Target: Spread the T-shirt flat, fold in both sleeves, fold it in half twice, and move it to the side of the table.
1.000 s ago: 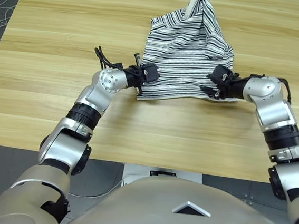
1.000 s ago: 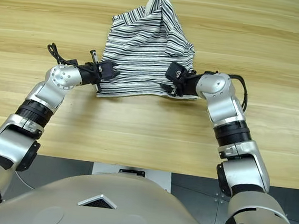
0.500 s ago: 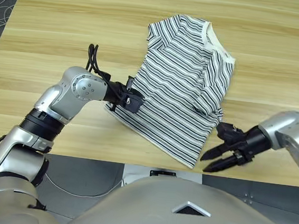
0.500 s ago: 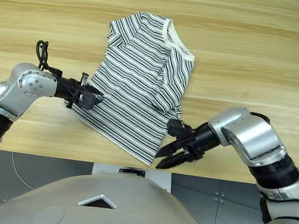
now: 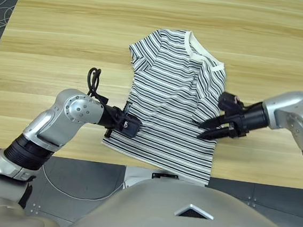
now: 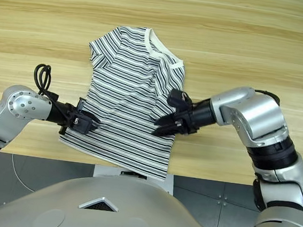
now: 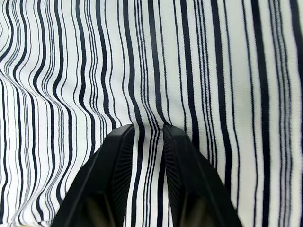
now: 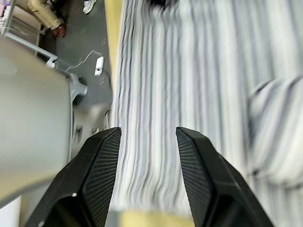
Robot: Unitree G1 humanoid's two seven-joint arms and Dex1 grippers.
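One striped shirt (image 5: 168, 104) is all there is to work on, and it lies slantwise on the table (image 5: 68, 30) close to the robot's side. Its collar (image 5: 203, 54) points away, and its hem (image 5: 158, 160) reaches the front edge and seems to lap just over it. It is mostly opened out but not flat. The left sleeve (image 5: 139, 50) shows plainly, while the right side is doubled over itself in a long ridge below the collar. The left gripper (image 7: 147, 126) sits at the shirt's left edge near the hem. Its two fingers are drawn almost together with a pinch of cloth puckered between them, and I take that as an anchor so the cloth cannot slide while the other side is pulled out. The right gripper (image 5: 198, 129) hangs low over the rumpled right side, fingers spread well apart and holding nothing. It looks placed to take that folded-over edge, though I cannot tell whether a fingertip touches the cloth. By my reckoning the spreading step is not yet done, and no sleeve has been folded on purpose. With the hem at the edge, a hard tug could drag the shirt off the table.
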